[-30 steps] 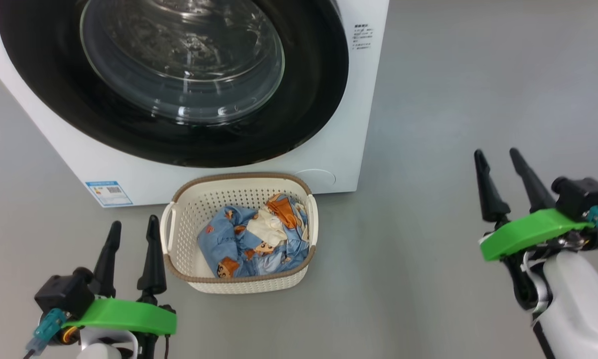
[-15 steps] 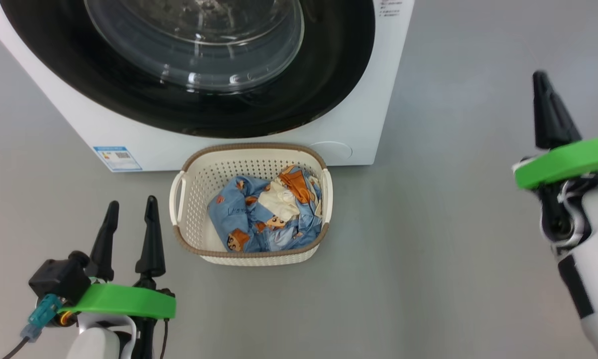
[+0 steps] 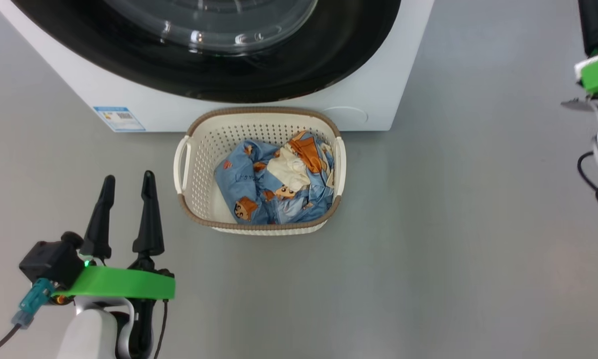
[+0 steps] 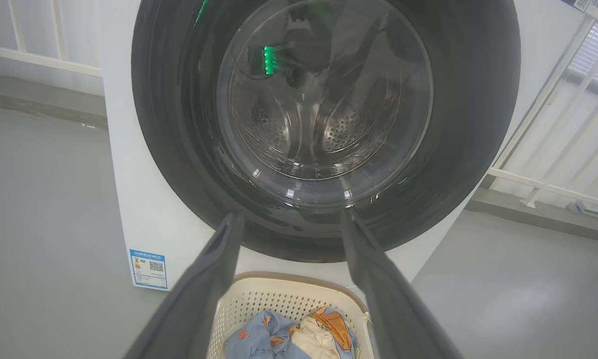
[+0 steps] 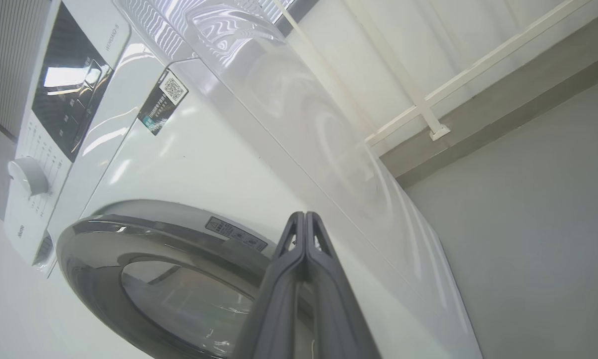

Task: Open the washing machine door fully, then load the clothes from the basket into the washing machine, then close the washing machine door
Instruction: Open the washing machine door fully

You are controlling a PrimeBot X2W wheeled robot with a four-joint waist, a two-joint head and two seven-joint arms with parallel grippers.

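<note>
The washing machine [image 3: 378, 75] is a white box whose door [image 3: 229, 70], with a black rim and a glass bowl, sits flat against its front. On the floor before it stands the cream basket [image 3: 259, 227] holding the blue printed clothes [image 3: 279, 184]. My left gripper [image 3: 128, 175] is open and empty, left of the basket. Its wrist view looks at the door [image 4: 478, 124] between spread fingers [image 4: 204, 284], with the basket [image 4: 279, 294] below. My right gripper [image 3: 595, 20] is at the top right edge, tips cut off. Its wrist view shows it [image 5: 304, 214] shut on nothing beside the door [image 5: 104, 279].
A blue label sticker [image 3: 119, 118] marks the machine's lower left corner. Grey floor [image 3: 428, 249] stretches right of the basket. A white railing [image 4: 553, 184] runs behind the machine. The control panel and knob [image 5: 27, 175] sit at the machine's top.
The right gripper has shut and risen toward the top right of the head view. The head camera has tilted, so the machine and basket shift up. The left gripper stays open.
</note>
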